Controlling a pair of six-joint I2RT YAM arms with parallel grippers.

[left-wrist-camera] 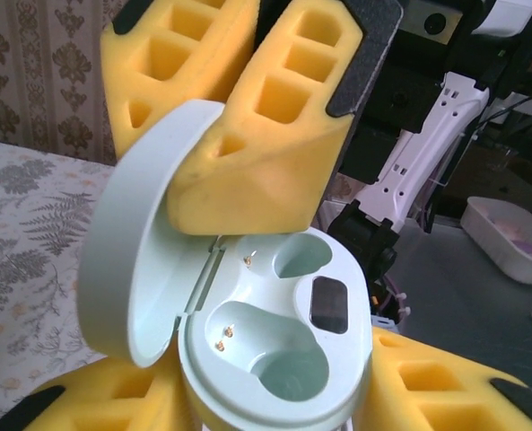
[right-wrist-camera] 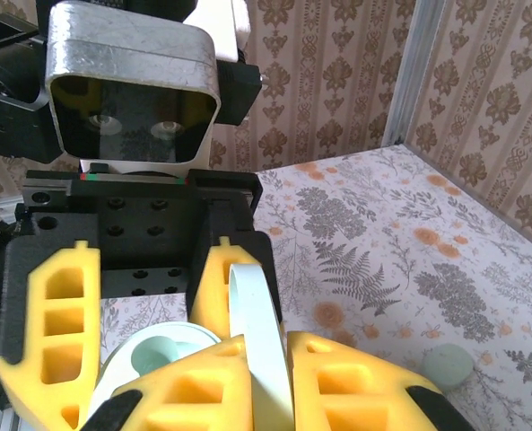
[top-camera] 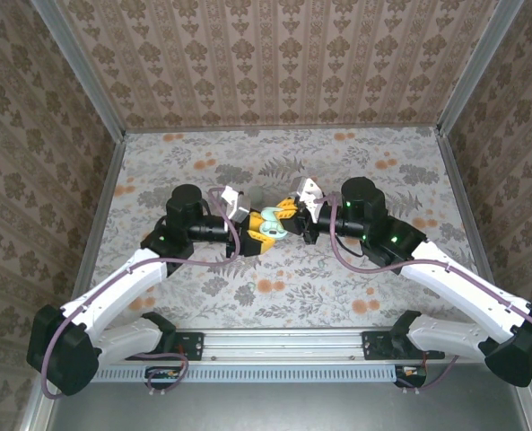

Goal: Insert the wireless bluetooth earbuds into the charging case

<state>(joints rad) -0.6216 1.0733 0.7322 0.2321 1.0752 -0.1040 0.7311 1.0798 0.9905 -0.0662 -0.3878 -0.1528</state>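
The mint-green charging case (left-wrist-camera: 279, 350) stands open between my left gripper's yellow foam fingers (left-wrist-camera: 445, 391), and the left gripper (left-wrist-camera: 274, 400) is closing on its body. Both earbud sockets (left-wrist-camera: 288, 364) are empty, with gold contacts showing. The lid (left-wrist-camera: 126, 260) is swung back to the left, and my right gripper (right-wrist-camera: 266, 377) is shut on its edge (right-wrist-camera: 252, 314). From above, both grippers meet over the case (top-camera: 267, 229) at mid-table. One mint earbud (right-wrist-camera: 449, 365) lies on the table beside the left gripper.
The floral tablecloth (top-camera: 337, 278) is walled in by patterned panels on three sides. In the left wrist view, a white tray (left-wrist-camera: 512, 238) and the right arm's white links (left-wrist-camera: 418, 153) lie beyond the case.
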